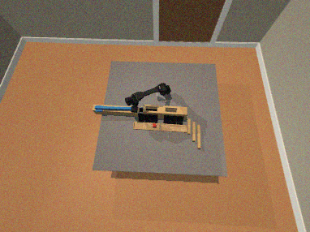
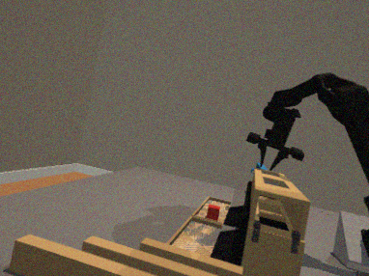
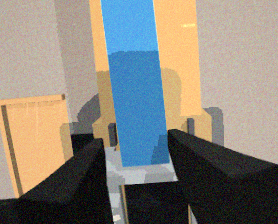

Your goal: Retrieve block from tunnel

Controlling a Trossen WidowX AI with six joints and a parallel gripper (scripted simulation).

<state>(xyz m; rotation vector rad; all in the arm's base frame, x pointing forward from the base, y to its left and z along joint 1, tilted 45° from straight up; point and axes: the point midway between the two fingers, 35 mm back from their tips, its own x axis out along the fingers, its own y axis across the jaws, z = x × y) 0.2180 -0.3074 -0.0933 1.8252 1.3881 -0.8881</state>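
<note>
The small block's place inside the covered tunnel (image 1: 182, 110) (image 2: 292, 195) cannot be made out. A blue handle (image 1: 115, 109) (image 2: 258, 167) (image 3: 135, 100) runs out from one end along a wooden channel (image 1: 94, 110) (image 3: 181, 95). Above the handle's near end, the hand (image 1: 139, 109) (image 2: 267, 169) (image 3: 136, 137) is released, its fingers partway apart. A red block (image 1: 154, 125) (image 2: 212, 212) sits in a shallow tray (image 1: 174, 127) (image 2: 193, 238) (image 3: 37, 135) alongside. Three rods (image 1: 194, 131) (image 2: 126, 258) lie near the tray on the gray tabletop (image 1: 162, 158) (image 2: 169, 188) (image 3: 232, 60).

Spread across a gray table (image 1: 162, 156) (image 2: 159, 188): a wooden tunnel structure (image 1: 178, 110) (image 2: 277, 251), a shallow wooden tray (image 1: 174, 128) (image 2: 193, 243) alongside, and three loose wooden rods (image 1: 194, 131) (image 2: 130, 258) near one end, roughly parallel.
</note>
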